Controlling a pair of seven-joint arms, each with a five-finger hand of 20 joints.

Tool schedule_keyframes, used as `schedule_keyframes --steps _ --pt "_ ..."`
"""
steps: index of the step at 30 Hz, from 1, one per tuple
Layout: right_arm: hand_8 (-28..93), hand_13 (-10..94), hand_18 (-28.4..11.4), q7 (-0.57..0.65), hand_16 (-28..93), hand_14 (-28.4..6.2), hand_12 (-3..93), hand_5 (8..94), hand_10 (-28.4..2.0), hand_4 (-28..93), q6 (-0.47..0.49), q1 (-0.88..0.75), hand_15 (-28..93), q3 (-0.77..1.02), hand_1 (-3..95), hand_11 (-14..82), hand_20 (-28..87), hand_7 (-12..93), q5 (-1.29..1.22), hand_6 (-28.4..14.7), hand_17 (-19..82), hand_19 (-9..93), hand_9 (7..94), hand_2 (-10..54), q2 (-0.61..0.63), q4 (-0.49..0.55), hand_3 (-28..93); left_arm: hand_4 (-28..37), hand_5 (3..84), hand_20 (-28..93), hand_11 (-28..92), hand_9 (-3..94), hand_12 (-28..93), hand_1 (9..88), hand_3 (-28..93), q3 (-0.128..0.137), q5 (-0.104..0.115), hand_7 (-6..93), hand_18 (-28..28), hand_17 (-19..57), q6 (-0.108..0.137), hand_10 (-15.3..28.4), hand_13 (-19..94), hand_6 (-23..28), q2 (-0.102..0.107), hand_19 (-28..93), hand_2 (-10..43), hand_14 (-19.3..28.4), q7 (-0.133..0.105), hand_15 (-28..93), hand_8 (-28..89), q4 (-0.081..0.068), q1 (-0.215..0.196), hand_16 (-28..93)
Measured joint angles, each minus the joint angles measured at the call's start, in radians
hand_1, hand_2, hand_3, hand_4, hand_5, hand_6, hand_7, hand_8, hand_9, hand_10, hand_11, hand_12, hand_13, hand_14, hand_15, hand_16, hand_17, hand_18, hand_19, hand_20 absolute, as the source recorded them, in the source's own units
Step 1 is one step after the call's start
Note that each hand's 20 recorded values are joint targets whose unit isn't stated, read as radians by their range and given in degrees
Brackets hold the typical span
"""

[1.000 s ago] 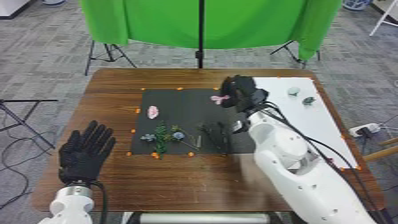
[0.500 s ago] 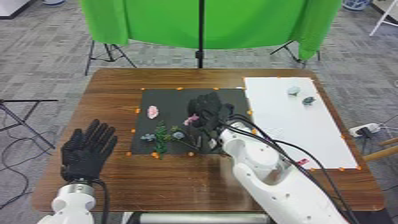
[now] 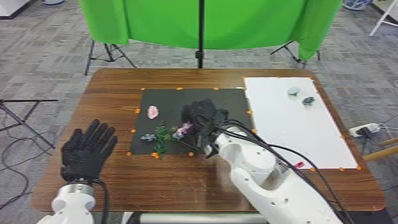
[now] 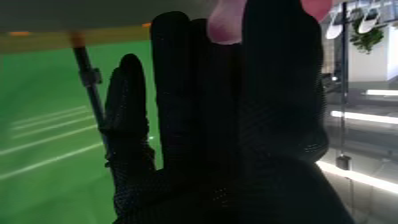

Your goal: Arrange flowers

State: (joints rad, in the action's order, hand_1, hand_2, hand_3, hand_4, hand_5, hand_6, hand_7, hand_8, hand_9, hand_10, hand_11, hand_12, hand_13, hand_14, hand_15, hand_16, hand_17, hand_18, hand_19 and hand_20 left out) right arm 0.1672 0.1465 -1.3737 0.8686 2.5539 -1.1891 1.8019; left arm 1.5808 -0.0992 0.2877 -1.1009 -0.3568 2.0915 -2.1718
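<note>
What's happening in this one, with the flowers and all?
The robot is arranging flowers: its right hand is over the dark mat with a pink flower pinched at its fingers, near the green sprig. Another pink flower lies on the mat farther from the robot. Two small pieces are on the white sheet. The left hand is open beside the mat.

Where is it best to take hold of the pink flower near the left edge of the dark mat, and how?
Probably pinch the pink flower across its middle, coming from above, with thumb and fingers on its left and right sides. It lies longer than wide, its length pointing away from the robot, apart from the green sprig.
</note>
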Motion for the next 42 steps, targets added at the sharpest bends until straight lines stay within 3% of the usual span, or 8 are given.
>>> schedule_keyframes --steps 9,11,13,17,22,26,36,42 --pt "-14 58 -21.8 0.036 27 -9.1 15.8 65.0 -12.3 44 0.060 -0.017 46 0.037 88.7 18.6 35 18 -0.027 0.7 25 78 64.3 -9.5 -0.001 0.005 -28 -28.3 45.8 12 21 39.3 9 29.3 77 0.001 0.002 10.0 14.4 -8.8 0.006 16.1 29 10.8 0.000 38 15.3 16.4 0.006 38 -9 0.001 -0.002 -8" --pt "-14 57 -22.2 0.047 25 -10.3 15.5 64.1 -12.8 49 0.060 -0.025 52 0.050 86.6 17.1 37 18 -0.037 0.5 25 79 62.0 -9.5 0.005 0.021 -28 -28.3 45.8 12 21 39.4 9 29.3 77 0.002 0.002 9.9 14.5 -8.8 0.006 16.1 29 10.8 0.000 38 15.3 16.4 0.006 38 -9 0.000 -0.002 -8" --pt "-14 55 -22.5 0.060 20 -11.6 15.1 61.9 -12.8 75 0.060 -0.035 57 0.064 80.7 15.4 37 18 -0.049 0.1 25 80 57.8 -9.5 0.015 0.043 -28 -28.3 45.8 12 21 39.4 9 29.3 77 0.003 0.002 9.8 14.5 -8.8 0.006 16.0 29 10.8 0.000 38 15.2 16.3 0.006 38 -9 0.000 -0.002 -8" --pt "-15 51 -22.8 0.082 18 -12.9 14.4 57.8 -13.9 80 0.060 -0.057 59 0.095 77.2 12.1 38 17 -0.080 -0.4 25 80 51.5 -9.5 0.038 0.095 -28 -28.3 45.8 12 21 39.3 9 29.3 77 0.005 0.002 9.8 14.4 -8.8 0.006 16.0 29 10.8 0.000 38 15.2 16.3 0.006 38 -9 0.000 -0.003 -8" --pt "-14 47 -22.7 0.101 13 -13.6 14.1 56.2 -15.0 80 0.050 -0.084 48 0.157 76.1 10.3 35 16 -0.089 -1.8 24 78 48.8 -9.5 0.065 0.138 -28 -28.3 45.9 12 22 39.6 9 29.3 77 0.005 0.002 9.9 14.5 -8.8 0.005 16.0 29 10.7 0.000 38 15.2 16.3 0.007 38 -9 0.000 -0.003 -8" --pt "-14 34 -22.2 0.180 12 -16.9 13.1 53.1 -16.1 82 0.009 -0.097 34 0.244 75.3 9.2 29 16 -0.104 -2.7 19 70 41.3 -9.5 0.094 0.135 -28 -28.3 46.0 12 22 39.7 9 29.3 77 0.005 0.000 10.2 14.5 -8.8 0.004 16.0 29 10.7 -0.001 38 15.2 16.4 0.003 39 -9 0.001 -0.003 -8" --pt "-15 28 -19.6 0.291 13 -16.4 11.3 48.2 -12.2 85 -0.286 -0.044 23 0.465 77.4 11.1 22 19 -0.163 -1.8 14 61 38.4 -9.5 0.231 -0.165 -28 -28.3 46.2 11 22 39.8 8 29.2 78 0.007 0.004 10.7 14.5 -8.8 0.006 16.0 29 10.7 -0.001 38 15.1 16.4 -0.018 40 -10 0.006 -0.011 -9" --pt "-16 30 -19.7 0.294 14 -15.4 10.9 45.5 -11.8 83 -0.236 0.000 22 0.509 77.6 10.9 23 18 -0.209 -1.5 14 61 38.5 -9.5 0.264 -0.294 -28 -28.3 46.2 11 23 39.9 8 29.4 78 0.010 0.008 10.8 14.5 -8.8 0.007 16.0 29 10.7 -0.001 39 15.2 16.4 -0.029 40 -10 0.013 -0.024 -9"
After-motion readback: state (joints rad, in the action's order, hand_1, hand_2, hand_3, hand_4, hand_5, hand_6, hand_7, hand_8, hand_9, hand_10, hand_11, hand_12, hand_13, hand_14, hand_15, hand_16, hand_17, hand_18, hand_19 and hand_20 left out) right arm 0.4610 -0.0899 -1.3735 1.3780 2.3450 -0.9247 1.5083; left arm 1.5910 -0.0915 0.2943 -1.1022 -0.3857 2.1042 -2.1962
